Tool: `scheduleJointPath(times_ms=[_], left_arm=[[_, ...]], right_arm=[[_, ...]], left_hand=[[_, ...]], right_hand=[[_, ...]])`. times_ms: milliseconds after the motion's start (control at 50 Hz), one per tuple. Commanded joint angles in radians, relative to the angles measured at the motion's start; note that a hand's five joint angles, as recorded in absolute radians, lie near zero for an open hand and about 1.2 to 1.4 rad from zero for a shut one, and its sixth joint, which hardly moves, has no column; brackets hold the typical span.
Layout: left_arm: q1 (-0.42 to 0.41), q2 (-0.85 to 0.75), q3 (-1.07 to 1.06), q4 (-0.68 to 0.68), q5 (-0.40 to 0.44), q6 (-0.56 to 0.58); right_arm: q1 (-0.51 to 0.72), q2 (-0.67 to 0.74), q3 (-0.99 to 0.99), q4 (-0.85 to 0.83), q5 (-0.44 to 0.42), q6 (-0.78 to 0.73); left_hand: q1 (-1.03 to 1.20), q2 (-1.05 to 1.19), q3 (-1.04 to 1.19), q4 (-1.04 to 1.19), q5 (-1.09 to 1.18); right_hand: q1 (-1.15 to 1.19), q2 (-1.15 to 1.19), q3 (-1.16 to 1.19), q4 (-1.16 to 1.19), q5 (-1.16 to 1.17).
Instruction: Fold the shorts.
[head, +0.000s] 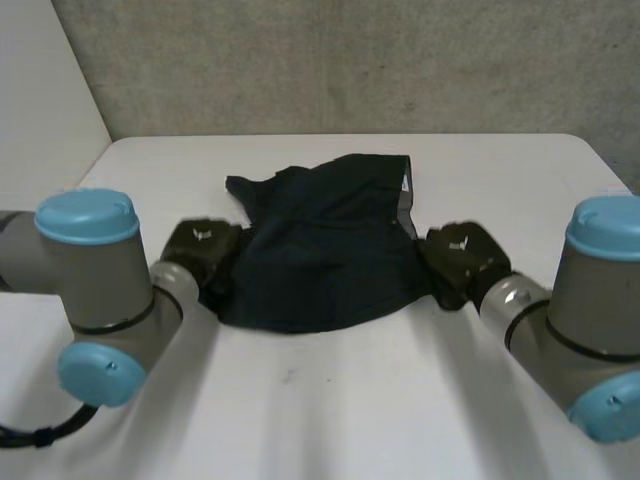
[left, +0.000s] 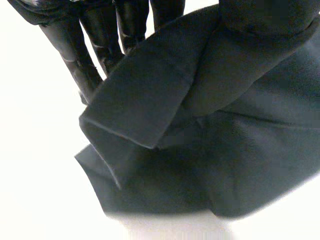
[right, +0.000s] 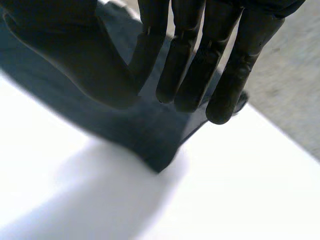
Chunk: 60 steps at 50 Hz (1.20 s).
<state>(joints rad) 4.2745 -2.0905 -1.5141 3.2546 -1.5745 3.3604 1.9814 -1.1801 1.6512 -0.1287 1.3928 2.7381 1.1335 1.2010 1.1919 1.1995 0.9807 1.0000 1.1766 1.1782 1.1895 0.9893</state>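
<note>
Left hand (head: 200, 250) sits at the left edge of the shorts (head: 320, 240), low over the white table (head: 300, 400), with its arm (head: 100, 290) reaching in from the near left corner. To the left of the hand and in front of it the table is bare, so there is open room on that side. In the left wrist view its straight fingers (left: 75, 55) run down behind a raised flap of the dark cloth and the thumb lies on top of it, pinching the edge between them. A folded hem hangs just beside the fingertips, and the rest of the cloth spreads on the table beyond.

The shorts lie crumpled in the middle of the table, between the two hands, well back from the near edge and short of the far edge by the grey wall (head: 350, 60).

At their right edge is the right hand (head: 462, 258), its arm (head: 590, 310) coming from the near right. In the right wrist view its fingers (right: 225, 75) are straight and slightly spread, holding nothing, with a corner of the cloth below the fingertips and bare table beside it.
</note>
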Motion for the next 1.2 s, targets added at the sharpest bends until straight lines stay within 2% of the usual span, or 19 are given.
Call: scheduleJointPath(times_ms=[20, 40, 60, 80, 160, 220, 240, 320, 420, 520, 600, 660, 760, 920, 1200], left_arm=[[0.002, 0.06, -0.012, -0.119, -0.001, 0.002], [0.002, 0.061, -0.012, -0.119, -0.002, 0.002], [0.004, 0.064, -0.014, -0.119, -0.007, 0.002], [0.005, 0.067, -0.014, -0.119, -0.009, 0.002], [0.013, 0.11, -0.023, -0.118, -0.01, -0.006], [0.031, 0.171, -0.046, -0.119, -0.01, -0.01], [0.039, 0.19, -0.057, -0.119, -0.01, -0.01], [0.074, 0.291, -0.132, -0.121, -0.002, -0.012], [0.096, 0.4, -0.245, -0.131, 0.011, -0.009], [0.103, 0.464, -0.356, -0.136, 0.083, -0.006], [0.125, 0.468, -0.417, -0.136, 0.16, -0.001], [0.139, 0.46, -0.446, -0.134, 0.198, 0.001], [0.162, 0.41, -0.456, -0.104, 0.241, 0.001], [0.166, 0.25, -0.344, 0.036, 0.24, 0.001], [0.151, 0.064, -0.127, 0.086, 0.234, -0.006]], right_arm=[[-0.006, -0.049, 0.082, 0.027, -0.049, 0.005], [-0.006, -0.049, 0.088, 0.024, -0.052, 0.006], [-0.007, -0.049, 0.093, 0.021, -0.055, 0.008], [-0.007, -0.049, 0.097, 0.018, -0.058, 0.012], [-0.012, -0.047, 0.108, -0.011, -0.072, 0.032], [-0.022, -0.046, 0.114, -0.066, -0.078, 0.048], [-0.029, -0.046, 0.114, -0.075, -0.08, 0.048], [-0.091, -0.046, 0.099, -0.091, -0.083, 0.049], [-0.127, 0.005, 0.072, -0.086, -0.133, 0.046], [-0.134, 0.046, 0.05, -0.085, -0.166, 0.048], [-0.138, 0.059, 0.042, -0.083, -0.169, 0.049], [-0.136, 0.057, 0.045, -0.081, -0.169, 0.049], [-0.133, 0.053, 0.055, -0.081, -0.172, 0.049], [-0.128, 0.06, 0.064, -0.08, -0.172, 0.046], [-0.115, 0.063, 0.07, -0.086, -0.173, 0.037]], left_hand=[[-0.357, -0.424, -0.415, -0.423, -0.379], [-0.566, -0.633, -0.624, -0.632, -0.587], [-0.876, -0.943, -0.934, -0.942, -0.898], [-0.959, -1.026, -1.017, -1.025, -0.981], [-0.959, -1.026, -1.017, -1.025, -0.981], [-0.959, -1.026, -1.017, -1.025, -0.981], [-0.955, -1.023, -1.014, -1.021, -0.977], [-0.938, -1.005, -0.996, -1.004, -0.959], [-0.856, -0.923, -0.914, -0.922, -0.877], [-0.565, -0.633, -0.624, -0.631, -0.587], [-0.468, -0.536, -0.527, -0.534, -0.49], [-0.424, -0.491, -0.482, -0.49, -0.446], [-0.488, -0.556, -0.546, -0.554, -0.51], [-0.556, -0.623, -0.614, -0.622, -0.578], [-0.55, -0.618, -0.608, -0.616, -0.572]], right_hand=[[0.396, 0.22, 0.218, 0.207, 0.232], [0.396, 0.22, 0.218, 0.207, 0.232], [0.396, 0.22, 0.218, 0.207, 0.232], [0.396, 0.22, 0.218, 0.207, 0.232], [0.396, 0.22, 0.218, 0.207, 0.232], [-0.053, -0.23, -0.232, -0.243, -0.217], [-0.136, -0.313, -0.314, -0.326, -0.3], [-0.149, -0.325, -0.327, -0.338, -0.313], [-0.137, -0.314, -0.315, -0.327, -0.301], [-0.137, -0.314, -0.315, -0.327, -0.301], [-0.137, -0.314, -0.315, -0.327, -0.301], [-0.137, -0.314, -0.315, -0.327, -0.301], [-0.137, -0.314, -0.315, -0.327, -0.301], [-0.134, -0.311, -0.312, -0.324, -0.298], [-0.134, -0.311, -0.312, -0.324, -0.298]])
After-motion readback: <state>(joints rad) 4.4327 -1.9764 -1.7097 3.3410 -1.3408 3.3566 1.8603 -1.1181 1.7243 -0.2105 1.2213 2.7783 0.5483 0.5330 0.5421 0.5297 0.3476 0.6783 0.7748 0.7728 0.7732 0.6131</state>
